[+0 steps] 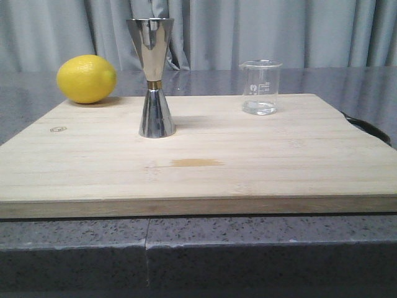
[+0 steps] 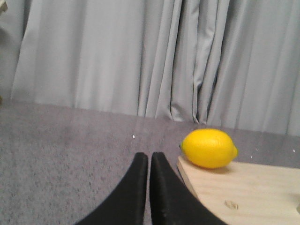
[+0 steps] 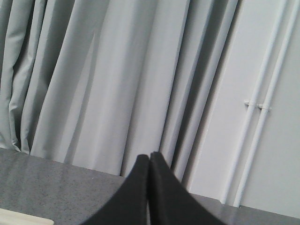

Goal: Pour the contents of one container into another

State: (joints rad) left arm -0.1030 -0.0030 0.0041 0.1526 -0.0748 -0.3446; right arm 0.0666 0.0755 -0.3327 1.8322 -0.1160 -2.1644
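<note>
Glass beaker point(image 1: 260, 87): white marks, unreadable.

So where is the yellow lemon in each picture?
Front view: lemon at the wooden board's far left corner, left of the steel jigger.
Left wrist view: lemon on the board's corner.
Right wrist view: not visible.
Shared landmark: the wooden board.

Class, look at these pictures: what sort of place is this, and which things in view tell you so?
Probably a mock bar or kitchen counter staged for a test: a steel jigger, a glass beaker and a lemon sit on a wooden board on a speckled grey counter, backed by plain grey curtains.
</note>
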